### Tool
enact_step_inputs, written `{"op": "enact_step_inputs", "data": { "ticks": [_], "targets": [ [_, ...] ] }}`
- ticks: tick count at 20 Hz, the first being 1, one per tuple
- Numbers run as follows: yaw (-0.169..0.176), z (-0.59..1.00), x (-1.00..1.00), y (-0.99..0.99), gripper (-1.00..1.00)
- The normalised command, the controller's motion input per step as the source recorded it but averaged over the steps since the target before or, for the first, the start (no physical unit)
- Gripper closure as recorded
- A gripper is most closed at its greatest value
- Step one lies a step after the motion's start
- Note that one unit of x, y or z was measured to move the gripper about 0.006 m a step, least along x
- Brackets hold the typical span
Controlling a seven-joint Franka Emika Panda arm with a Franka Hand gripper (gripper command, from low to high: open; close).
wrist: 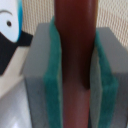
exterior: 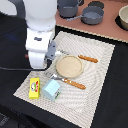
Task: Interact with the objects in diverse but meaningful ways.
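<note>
In the wrist view my gripper (wrist: 75, 70) is shut on a thick reddish-brown handle (wrist: 75, 30) that runs between the green pads (wrist: 52, 75). What the handle belongs to is out of that view. A white-and-blue tube (wrist: 10, 22) lies close beside the fingers. In the exterior view the white arm (exterior: 40, 45) hangs over the mat's far-left part. A yellow box (exterior: 34, 88) and a pale blue carton (exterior: 51, 90) stand on the mat just below the arm.
A round tan plate (exterior: 70, 66) lies mid-mat beside an orange-handled utensil (exterior: 88, 58); another orange-handled utensil (exterior: 74, 83) lies nearer. The striped beige mat (exterior: 100, 75) covers a black table. Grey pots (exterior: 92, 15) and a bowl (exterior: 123, 17) sit on a brown board behind.
</note>
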Motion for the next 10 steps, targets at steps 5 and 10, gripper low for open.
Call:
{"op": "enact_step_inputs", "data": {
  "ticks": [5,10],
  "targets": [
    [-0.003,-0.27,-0.86,-0.08,1.00],
    [0.000,-0.35,-0.88,-0.01,1.00]
  ]
}}
